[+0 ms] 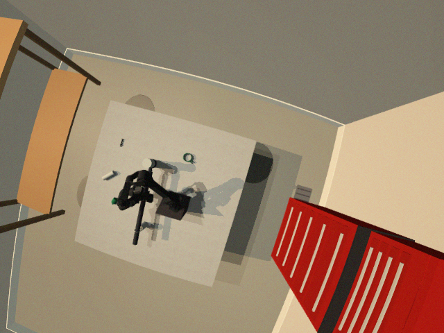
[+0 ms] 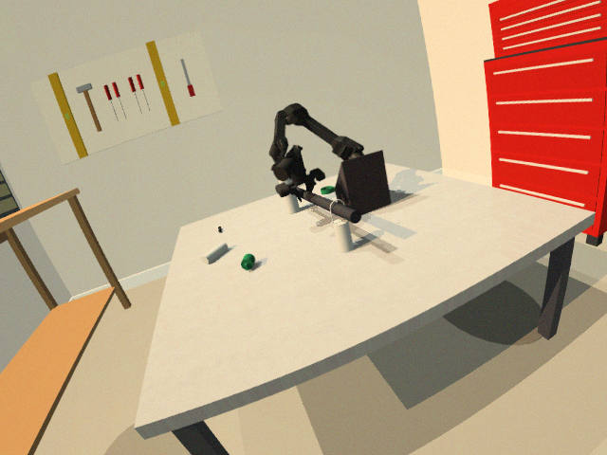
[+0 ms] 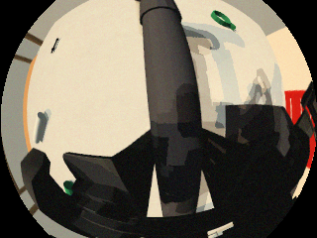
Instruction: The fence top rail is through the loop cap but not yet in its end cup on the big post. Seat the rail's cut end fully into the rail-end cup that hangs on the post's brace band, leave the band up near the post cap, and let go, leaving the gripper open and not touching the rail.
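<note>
The dark top rail (image 1: 139, 219) (image 2: 320, 200) (image 3: 170, 74) runs raised above the table. My gripper (image 1: 144, 195) (image 2: 299, 189) (image 3: 172, 131) is shut on it between the two posts. The rail's near part passes through the wire loop cap on the small white post (image 2: 343, 238); its far end points at the big white post (image 1: 147, 163) (image 2: 292, 204). In the wrist view a wider dark collar, seemingly the rail-end cup (image 3: 159, 11), surrounds the rail's far end at the top edge. How deep the rail sits in it cannot be told. The band and post cap are mostly hidden.
The arm's dark wedge-shaped base (image 1: 172, 211) (image 2: 368, 183) stands beside the rail. A green ring clamp (image 2: 327, 190) lies beyond the rail. A green cap (image 1: 114, 200) (image 2: 248, 261), a white cylinder (image 1: 109, 175) (image 2: 215, 253) and a small black part (image 1: 122, 142) (image 2: 220, 228) lie on the other side.
</note>
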Robot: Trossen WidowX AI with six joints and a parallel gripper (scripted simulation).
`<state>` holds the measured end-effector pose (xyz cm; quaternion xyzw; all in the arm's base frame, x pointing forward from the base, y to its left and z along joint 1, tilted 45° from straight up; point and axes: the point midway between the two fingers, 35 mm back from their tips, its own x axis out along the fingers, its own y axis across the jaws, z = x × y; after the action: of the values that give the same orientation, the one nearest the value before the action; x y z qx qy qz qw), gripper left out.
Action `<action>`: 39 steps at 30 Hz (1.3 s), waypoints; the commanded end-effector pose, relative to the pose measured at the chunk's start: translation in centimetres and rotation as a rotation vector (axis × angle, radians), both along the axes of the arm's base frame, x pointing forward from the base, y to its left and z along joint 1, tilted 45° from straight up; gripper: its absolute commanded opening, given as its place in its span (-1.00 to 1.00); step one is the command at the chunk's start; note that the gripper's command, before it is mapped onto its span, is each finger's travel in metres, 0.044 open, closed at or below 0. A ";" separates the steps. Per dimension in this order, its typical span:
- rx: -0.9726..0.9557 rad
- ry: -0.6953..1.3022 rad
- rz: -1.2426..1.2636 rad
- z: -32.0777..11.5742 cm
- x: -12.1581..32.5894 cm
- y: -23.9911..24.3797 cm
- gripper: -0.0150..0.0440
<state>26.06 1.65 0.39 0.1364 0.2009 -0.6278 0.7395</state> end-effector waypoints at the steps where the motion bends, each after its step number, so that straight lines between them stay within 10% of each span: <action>1: 0.001 -0.018 0.017 0.8 0.3 0.1 -0.49; 22: 0.000 0.000 0.001 0.6 0.1 -0.5 -0.49; 39: 0.008 0.003 0.002 0.6 -0.3 1.8 1.00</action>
<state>25.96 2.39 1.17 0.1392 0.2023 -0.6274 0.7390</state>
